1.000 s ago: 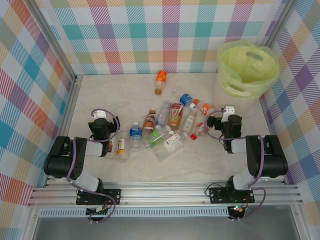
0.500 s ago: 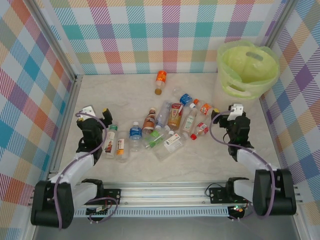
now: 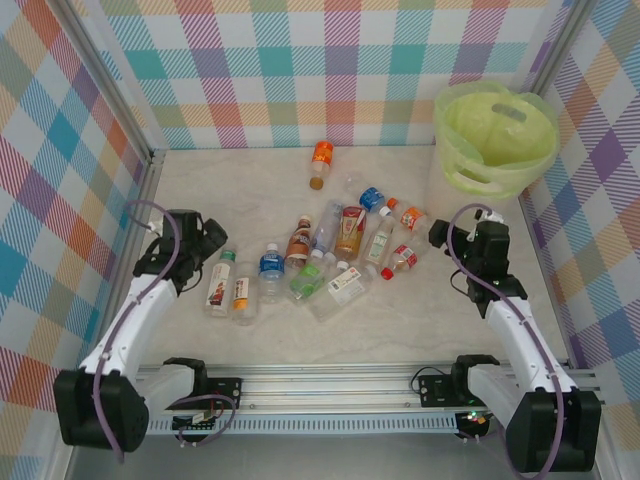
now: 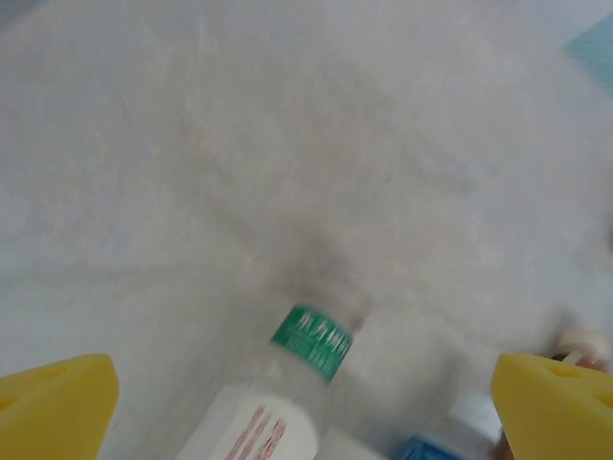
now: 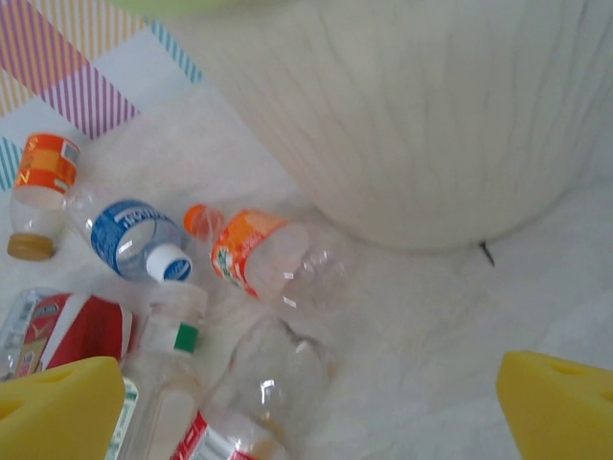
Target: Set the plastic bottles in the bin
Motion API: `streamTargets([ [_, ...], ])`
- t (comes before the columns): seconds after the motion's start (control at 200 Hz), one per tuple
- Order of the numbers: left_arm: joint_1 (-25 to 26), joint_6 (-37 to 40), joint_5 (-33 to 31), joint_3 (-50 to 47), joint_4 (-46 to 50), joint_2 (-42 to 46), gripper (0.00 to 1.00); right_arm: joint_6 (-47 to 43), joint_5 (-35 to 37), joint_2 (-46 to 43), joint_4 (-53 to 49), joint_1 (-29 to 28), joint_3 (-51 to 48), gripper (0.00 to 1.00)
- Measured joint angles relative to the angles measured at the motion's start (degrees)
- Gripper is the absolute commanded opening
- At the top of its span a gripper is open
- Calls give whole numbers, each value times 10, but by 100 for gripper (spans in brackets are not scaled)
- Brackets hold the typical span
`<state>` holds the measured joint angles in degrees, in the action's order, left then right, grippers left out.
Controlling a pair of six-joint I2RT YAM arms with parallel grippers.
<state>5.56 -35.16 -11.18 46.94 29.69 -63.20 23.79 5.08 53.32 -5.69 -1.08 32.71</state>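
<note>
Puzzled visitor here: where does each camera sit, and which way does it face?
Top external: fixed above and behind, looking down on pale marbled table, clear plastic bottles, round whitish bin with lime-green liner; both arms whole.
Left wrist: on the left gripper, facing down at a green-capped clear bottle; open yellow fingertips in corners.
Right wrist: on the right gripper, facing the bin's wall; same fingertips.
Right wrist and top share the orange-labelled bottle near the bin.

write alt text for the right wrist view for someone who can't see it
Several plastic bottles lie on a pale table, beside the curved whitish wall of the bin. Nearest the bin is an orange-labelled bottle, with a blue-labelled bottle to its left. The right tool is open, its yellow fingertips at the bottom corners.
</note>
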Motion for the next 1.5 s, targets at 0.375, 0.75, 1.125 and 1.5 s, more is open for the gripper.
streamTargets([
  [0.375,50,31,50,-3,80,-83,100,40,-37,75,-26,0,9,100],
  [0.75,58,33,28,-68,107,-27,85,54,-43,115,-12,0,26,100],
  [1.125,59,41,30,-66,46,-92,77,58,-64,153,1,0,43,100],
  [1.5,55,48,21,-66,19,-185,78,53,-93,147,4,0,46,100],
])
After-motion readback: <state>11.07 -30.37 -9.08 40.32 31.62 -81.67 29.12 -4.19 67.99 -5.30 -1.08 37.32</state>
